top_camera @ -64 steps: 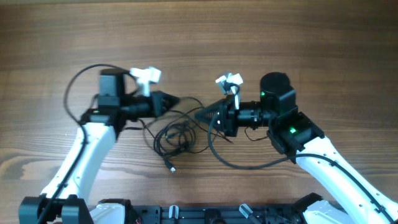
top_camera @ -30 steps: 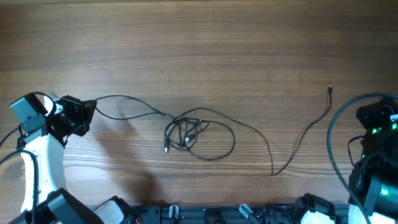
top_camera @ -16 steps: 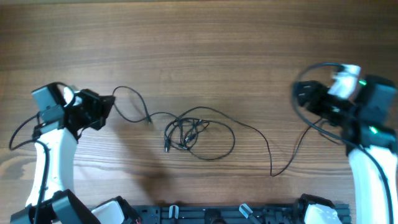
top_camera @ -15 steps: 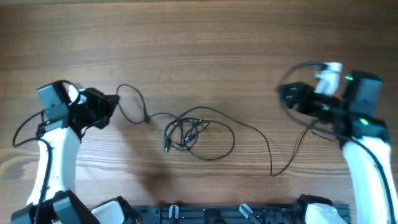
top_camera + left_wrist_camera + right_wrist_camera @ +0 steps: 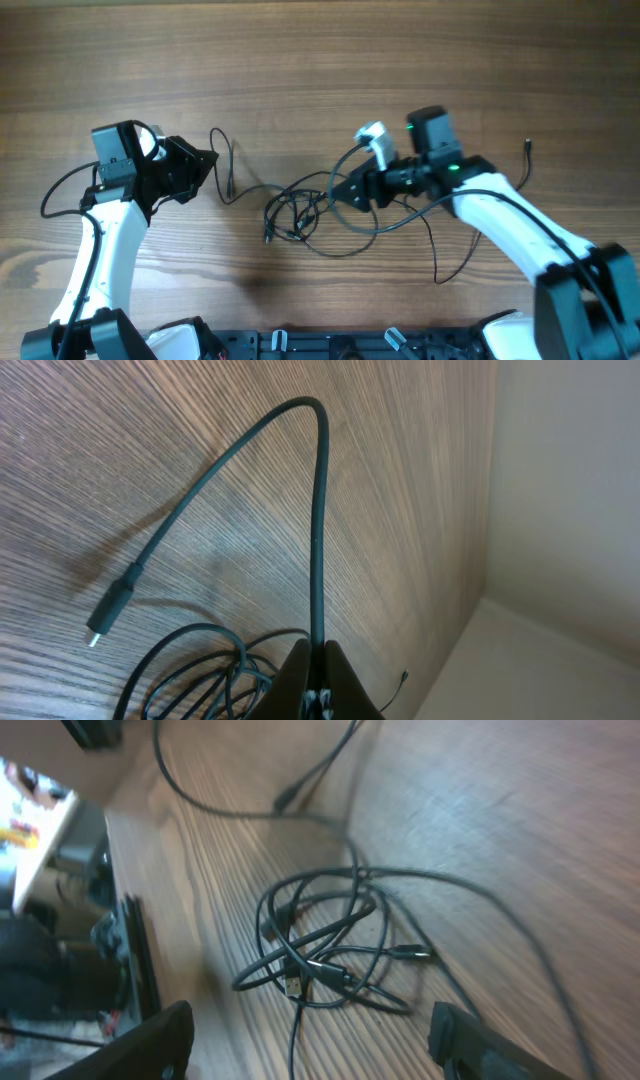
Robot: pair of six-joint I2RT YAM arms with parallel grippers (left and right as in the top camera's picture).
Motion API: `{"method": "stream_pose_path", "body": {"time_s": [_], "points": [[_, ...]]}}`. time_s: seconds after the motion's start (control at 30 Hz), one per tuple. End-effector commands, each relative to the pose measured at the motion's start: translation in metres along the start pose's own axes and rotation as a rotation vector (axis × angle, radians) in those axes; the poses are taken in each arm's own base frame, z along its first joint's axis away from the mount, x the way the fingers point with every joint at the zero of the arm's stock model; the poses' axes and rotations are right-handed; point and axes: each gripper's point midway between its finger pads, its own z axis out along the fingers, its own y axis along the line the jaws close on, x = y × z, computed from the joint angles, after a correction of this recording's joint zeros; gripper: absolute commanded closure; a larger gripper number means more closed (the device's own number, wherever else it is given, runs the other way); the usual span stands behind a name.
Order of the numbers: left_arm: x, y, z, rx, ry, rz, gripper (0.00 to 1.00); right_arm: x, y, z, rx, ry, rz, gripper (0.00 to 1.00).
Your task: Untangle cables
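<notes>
The cables lie as a tangle of thin black loops (image 5: 300, 214) (image 5: 320, 948) at the table's middle. One strand arcs (image 5: 300, 405) up from my left gripper (image 5: 207, 161) (image 5: 318, 652), which is shut on it, and ends in a small plug (image 5: 228, 196) (image 5: 108, 622). Another strand runs right to a bend (image 5: 437, 279) and on to a free plug end (image 5: 528, 145). My right gripper (image 5: 338, 190) (image 5: 315, 1050) hovers just right of the tangle. It is open, with its fingers (image 5: 150, 1042) wide apart and nothing between them.
The wooden table (image 5: 330, 60) carries only the cables. A thicker black arm cable (image 5: 400, 222) hangs in a loop under my right arm, over the tangle's right strand. A black rail (image 5: 330, 345) runs along the near edge.
My right arm has swung left from the table's right side to the tangle and opened its jaws. My left gripper has moved right with its strand, which now loops more slackly.
</notes>
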Motion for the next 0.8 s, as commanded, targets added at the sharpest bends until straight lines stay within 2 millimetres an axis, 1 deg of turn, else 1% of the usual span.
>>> {"method": "stream_pose_path", "body": {"time_s": [0.0, 0.1, 0.17, 0.2, 0.27, 0.3, 0.33, 0.37, 0.4, 0.47, 0.5, 0.6, 0.67, 0.77], "points": [[0.003, 0.0, 0.003, -0.011, 0.003, 0.001, 0.96, 0.01, -0.004, 0.026, -0.011, 0.05, -0.052, 0.22], [0.003, 0.001, 0.003, -0.014, 0.002, 0.002, 0.96, 0.017, -0.002, 0.044, -0.032, 0.075, -0.081, 0.25], [0.003, 0.0, 0.003, -0.014, 0.002, 0.002, 0.96, 0.023, -0.002, 0.054, -0.046, 0.091, -0.103, 0.31], [0.003, 0.001, 0.003, -0.014, 0.002, 0.002, 0.96, 0.027, -0.001, 0.06, -0.054, 0.103, -0.107, 0.36], [0.003, 0.001, 0.003, -0.014, 0.002, 0.002, 0.95, 0.031, 0.001, 0.065, -0.061, 0.117, -0.108, 0.46], [0.003, 0.001, 0.003, -0.014, 0.002, 0.002, 0.95, 0.031, 0.002, 0.066, -0.063, 0.119, -0.109, 0.58], [0.003, 0.001, 0.003, -0.014, 0.002, 0.003, 0.94, 0.031, 0.002, 0.065, -0.063, 0.119, -0.107, 0.72], [0.003, 0.001, 0.003, -0.014, 0.002, 0.003, 0.94, 0.031, 0.002, 0.065, -0.061, 0.117, -0.096, 0.81], [0.003, 0.001, 0.003, -0.014, 0.002, 0.003, 0.94, 0.03, 0.001, 0.065, -0.06, 0.116, -0.086, 0.86], [0.003, 0.001, 0.003, -0.014, 0.002, 0.003, 0.94, 0.029, 0.0, 0.064, -0.055, 0.113, -0.052, 0.91], [0.003, 0.001, 0.003, -0.014, 0.002, 0.003, 0.94, 0.028, -0.001, 0.063, -0.053, 0.109, -0.039, 0.96], [0.003, 0.001, 0.003, -0.014, 0.002, 0.03, 0.95, 0.018, -0.003, 0.056, -0.044, 0.082, 0.007, 0.96], [0.003, 0.001, 0.003, -0.015, 0.003, 0.062, 0.96, 0.003, -0.003, 0.045, -0.032, 0.037, 0.035, 0.96], [-0.001, 0.004, 0.002, -0.024, -0.013, 0.1, 0.96, -0.036, 0.0, 0.012, -0.005, -0.076, 0.029, 0.96]]}}
